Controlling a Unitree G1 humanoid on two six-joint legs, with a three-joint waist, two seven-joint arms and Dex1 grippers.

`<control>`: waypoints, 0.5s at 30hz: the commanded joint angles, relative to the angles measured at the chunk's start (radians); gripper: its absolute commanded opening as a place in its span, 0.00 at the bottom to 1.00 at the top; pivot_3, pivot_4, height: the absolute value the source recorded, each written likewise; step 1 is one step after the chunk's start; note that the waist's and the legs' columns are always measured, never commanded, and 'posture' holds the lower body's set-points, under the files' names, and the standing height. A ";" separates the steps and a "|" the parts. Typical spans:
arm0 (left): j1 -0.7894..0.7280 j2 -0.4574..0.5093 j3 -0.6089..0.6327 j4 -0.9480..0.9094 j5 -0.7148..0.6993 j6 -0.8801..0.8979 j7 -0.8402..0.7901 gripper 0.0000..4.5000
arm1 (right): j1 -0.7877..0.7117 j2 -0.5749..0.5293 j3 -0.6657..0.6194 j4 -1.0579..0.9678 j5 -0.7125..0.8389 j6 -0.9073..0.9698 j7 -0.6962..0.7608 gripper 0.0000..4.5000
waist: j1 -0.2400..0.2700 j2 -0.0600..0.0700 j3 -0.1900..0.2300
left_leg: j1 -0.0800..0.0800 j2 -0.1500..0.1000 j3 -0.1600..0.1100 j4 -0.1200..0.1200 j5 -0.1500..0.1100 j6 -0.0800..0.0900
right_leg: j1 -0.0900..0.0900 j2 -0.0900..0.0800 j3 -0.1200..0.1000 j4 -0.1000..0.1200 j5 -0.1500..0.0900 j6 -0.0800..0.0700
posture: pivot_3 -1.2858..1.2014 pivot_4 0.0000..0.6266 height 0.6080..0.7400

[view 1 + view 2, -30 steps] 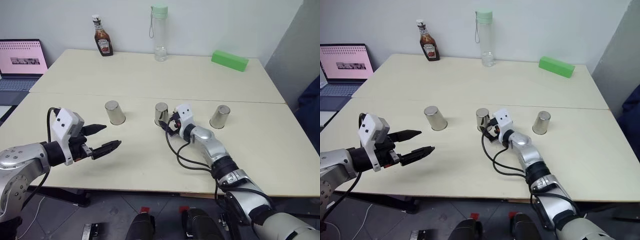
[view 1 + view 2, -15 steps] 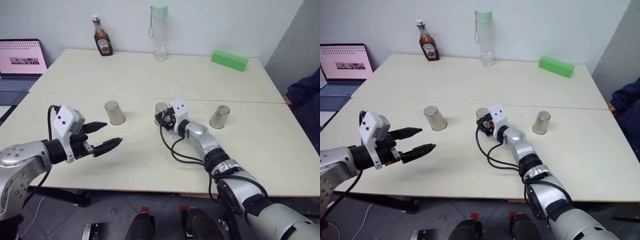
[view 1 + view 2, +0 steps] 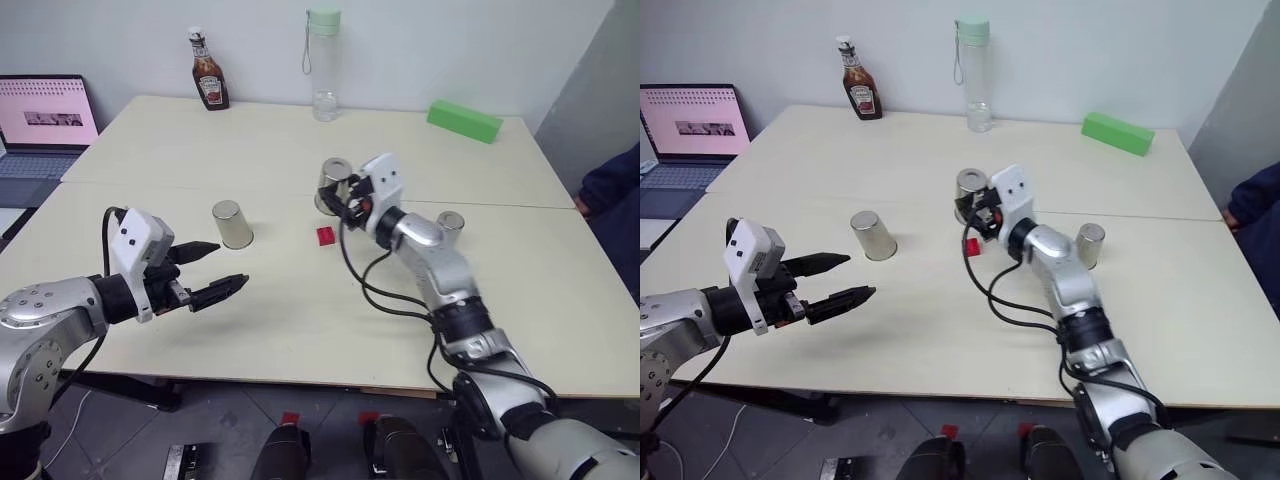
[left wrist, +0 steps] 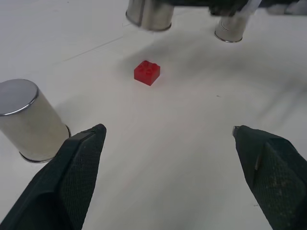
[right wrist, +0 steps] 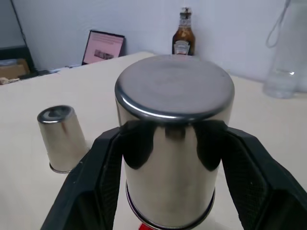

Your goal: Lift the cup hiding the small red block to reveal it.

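Right gripper [image 3: 345, 195] holds cup [image 3: 333, 185] raised above red block [image 3: 326, 236].

I read this as an office or lab room: two pale worktops [image 3: 150, 140] pushed together against a bare white wall [image 3: 130, 40], with an open laptop [image 3: 45, 125] on a side desk just beside the worktops.

The cup [image 3: 334, 184], shiny silver and upside down, hangs clear of the bench near the scene's middle; the small red block [image 3: 326, 236], studs up, lies uncovered just below and nearer.
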 commanded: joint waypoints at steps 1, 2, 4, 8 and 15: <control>0.004 0.002 0.007 -0.028 -0.004 -0.019 0.000 1.00 | 0.155 -0.071 -0.012 -0.288 0.007 0.203 -0.037 0.59 | 0.001 0.000 0.000 | 0.000 0.000 0.000 0.000 0.000 0.000 | 0.000 0.000 0.000 0.000 0.000 0.000 | 0.52 0.24 1.00; 0.002 0.002 0.004 -0.024 -0.003 -0.021 -0.001 1.00 | 0.195 -0.076 -0.012 -0.316 0.004 0.226 -0.055 0.59 | 0.000 0.000 0.000 | 0.000 -0.001 0.000 0.000 0.000 0.000 | 0.000 -0.001 0.000 0.000 -0.001 0.000 | 0.52 0.24 1.00; -0.010 0.001 -0.006 -0.013 -0.002 -0.023 -0.002 1.00 | 0.249 -0.074 -0.010 -0.324 -0.006 0.223 -0.081 0.59 | -0.006 0.000 0.000 | 0.001 0.000 0.001 0.000 0.000 0.000 | 0.000 -0.001 0.000 0.000 -0.002 0.001 | 0.52 0.24 1.00; -0.040 0.004 -0.034 0.013 0.004 -0.030 -0.012 1.00 | 0.273 -0.022 -0.018 -0.210 -0.025 0.097 -0.129 0.59 | -0.019 0.000 0.000 | 0.005 0.003 0.006 0.000 0.001 -0.001 | 0.000 0.004 0.004 0.003 -0.004 0.003 | 0.52 0.24 1.00; -0.075 0.014 -0.071 0.038 0.015 -0.042 -0.030 1.00 | 0.239 0.002 0.001 -0.019 -0.048 0.002 -0.128 0.75 | -0.025 0.000 0.000 | 0.007 0.003 0.006 0.001 0.001 -0.001 | 0.000 0.007 0.007 0.008 -0.004 0.003 | 0.52 0.24 1.00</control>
